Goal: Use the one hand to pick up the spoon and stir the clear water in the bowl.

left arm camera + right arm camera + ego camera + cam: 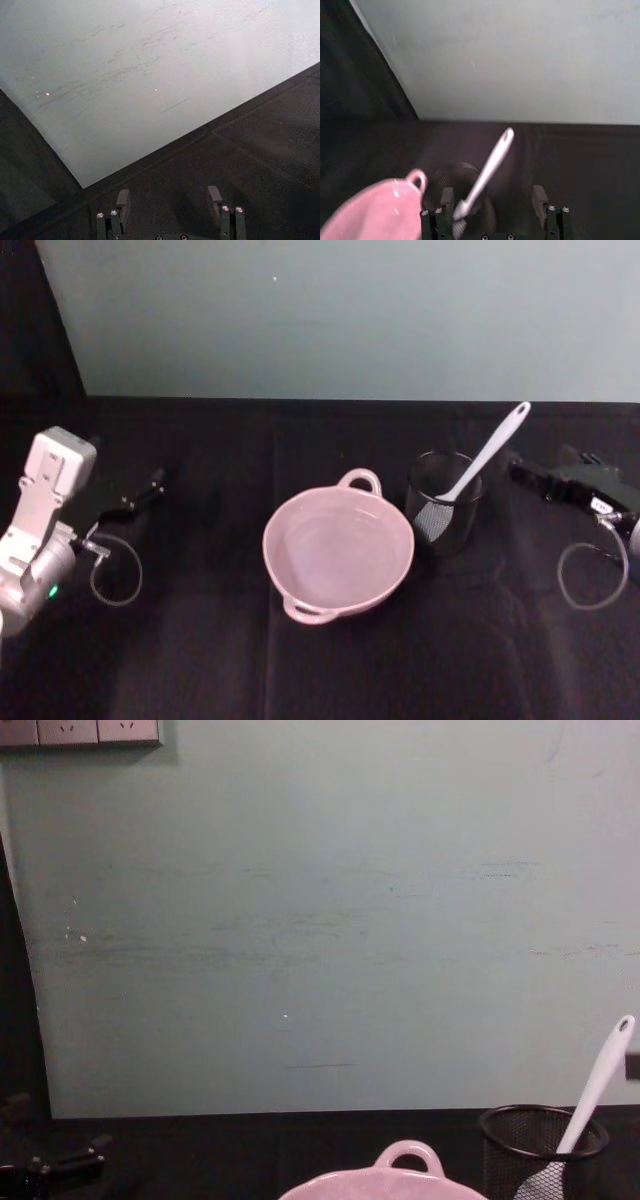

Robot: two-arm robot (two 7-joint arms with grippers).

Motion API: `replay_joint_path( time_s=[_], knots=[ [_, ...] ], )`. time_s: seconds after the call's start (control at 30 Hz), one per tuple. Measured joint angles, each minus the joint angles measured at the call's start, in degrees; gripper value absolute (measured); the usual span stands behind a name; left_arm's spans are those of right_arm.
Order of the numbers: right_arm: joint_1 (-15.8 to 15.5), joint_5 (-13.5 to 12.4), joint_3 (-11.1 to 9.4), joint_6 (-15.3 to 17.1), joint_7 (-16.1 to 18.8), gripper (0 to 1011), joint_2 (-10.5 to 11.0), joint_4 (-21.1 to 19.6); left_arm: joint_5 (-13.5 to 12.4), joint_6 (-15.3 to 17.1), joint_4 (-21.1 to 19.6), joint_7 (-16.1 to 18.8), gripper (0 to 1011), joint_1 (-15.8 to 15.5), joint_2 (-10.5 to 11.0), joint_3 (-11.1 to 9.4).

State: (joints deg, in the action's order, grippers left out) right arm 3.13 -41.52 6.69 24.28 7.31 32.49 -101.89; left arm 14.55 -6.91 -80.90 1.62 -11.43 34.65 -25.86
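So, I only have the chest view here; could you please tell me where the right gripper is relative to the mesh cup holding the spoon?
Observer: In the head view, the right gripper is to the right of the mesh cup, apart from the spoon and pointing toward it.
Operator: Thank you. Are its jaws ready for the handle?
Observer: Yes, the right wrist view shows them open and holding nothing.
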Motion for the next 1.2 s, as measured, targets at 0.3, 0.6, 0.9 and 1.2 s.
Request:
replay_joint_path(
  time_s=[0.3,0.6,0.9,1.2],
  knots=[
    [5.16,7.92,6.85,6.11,-2.53,1003,3.55,3.44,0.0,0.0,0.0,0.0,1011,0.0,0.0,0.0],
    [9.1,16.84,11.01,1.51,-5.11,1003,1.69,9.38,0.0,0.0,0.0,0.0,1011,0.0,0.0,0.0],
    [7.53,21.5,10.2,-16.09,-6.7,1003,-2.27,17.16,0.0,0.0,0.0,0.0,1011,0.0,0.0,0.0],
    [5.54,22.14,8.4,-23.8,-6.18,1002,-4.85,21.12,0.0,0.0,0.0,0.0,1011,0.0,0.0,0.0]
  ],
)
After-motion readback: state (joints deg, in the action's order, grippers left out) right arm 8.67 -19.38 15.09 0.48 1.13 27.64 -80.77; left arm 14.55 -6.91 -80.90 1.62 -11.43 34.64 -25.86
